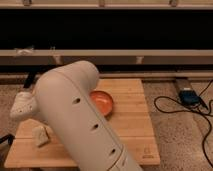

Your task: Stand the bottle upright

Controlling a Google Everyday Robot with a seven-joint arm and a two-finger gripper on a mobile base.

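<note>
The bottle is hidden; my large white arm [75, 115] covers the left middle of the wooden board [132, 127] where it would lie. My gripper is at the left side of the board, below the rounded wrist [22, 106], and is mostly hidden behind the arm. An orange bowl [103, 102] sits near the board's middle, partly covered by the arm. A pale beige block [40, 135] lies on the board's left front, just below the wrist.
The board's edges drop to speckled floor on all sides. A blue device [189, 96] with black cables [172, 107] lies on the floor at the right. A dark shelf and rail run along the back.
</note>
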